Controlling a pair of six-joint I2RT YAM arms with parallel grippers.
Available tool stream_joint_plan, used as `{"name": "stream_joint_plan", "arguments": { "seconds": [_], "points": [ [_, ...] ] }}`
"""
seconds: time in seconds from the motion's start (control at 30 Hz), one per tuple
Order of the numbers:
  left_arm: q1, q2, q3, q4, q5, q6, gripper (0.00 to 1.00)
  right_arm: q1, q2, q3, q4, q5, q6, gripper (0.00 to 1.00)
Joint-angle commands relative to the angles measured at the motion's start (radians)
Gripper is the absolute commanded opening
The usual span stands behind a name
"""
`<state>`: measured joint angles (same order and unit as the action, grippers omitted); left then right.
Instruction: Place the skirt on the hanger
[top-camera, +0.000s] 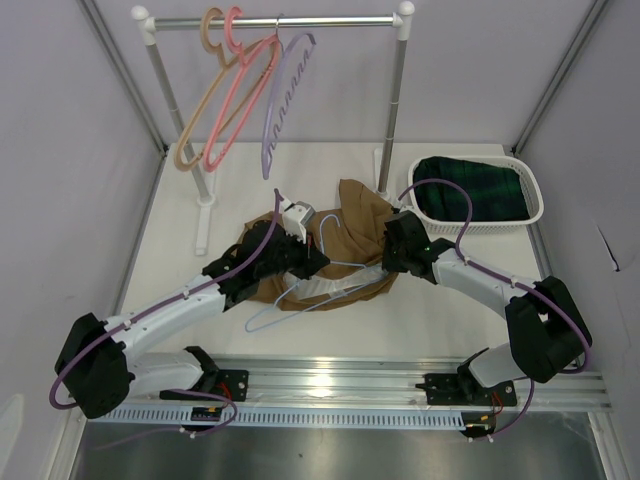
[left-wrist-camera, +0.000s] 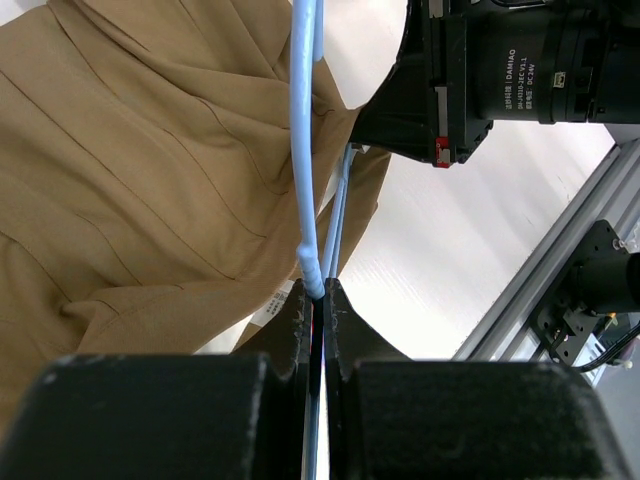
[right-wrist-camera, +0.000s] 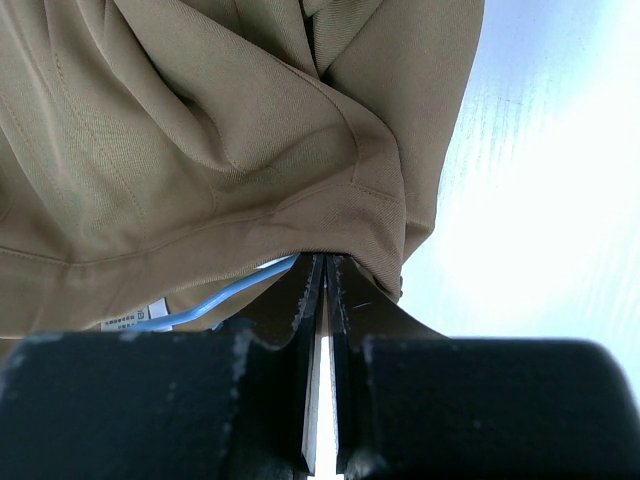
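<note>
With the left tool (left-wrist-camera: 318, 292) clamped on the hanger (left-wrist-camera: 303, 150) and the right tool (right-wrist-camera: 322, 265) pinched on the skirt (right-wrist-camera: 200, 140), both lying mid-bench (top-camera: 440, 320), the skirt could be dragged off the hanger's smooth arm if pulled unevenly.

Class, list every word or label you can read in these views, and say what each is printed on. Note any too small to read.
"DAMIAO": on the black motor housing in the left wrist view.
Smaller print beside it: too small to read.
White tag on the skirt: print too blurred to read.
Top view: no legible text.
</note>
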<state>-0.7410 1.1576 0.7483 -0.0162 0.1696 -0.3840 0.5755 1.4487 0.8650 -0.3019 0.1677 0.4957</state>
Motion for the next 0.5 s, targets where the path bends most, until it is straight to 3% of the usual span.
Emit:
{"name": "stream_joint_plan", "arguments": {
  "seconds": [0.0,0.47],
  "points": [
    [0.002,-0.006,0.045,0.064,0.011,0.01,0.0,-0.005,-0.011,0.003,0.0,0.01,-0.02,0.06],
    [0.002,-0.047,0.025,0.059,0.001,0.027,0.0,-0.005,-0.016,0.017,-0.008,0.01,-0.025,0.06]
  ]
}}
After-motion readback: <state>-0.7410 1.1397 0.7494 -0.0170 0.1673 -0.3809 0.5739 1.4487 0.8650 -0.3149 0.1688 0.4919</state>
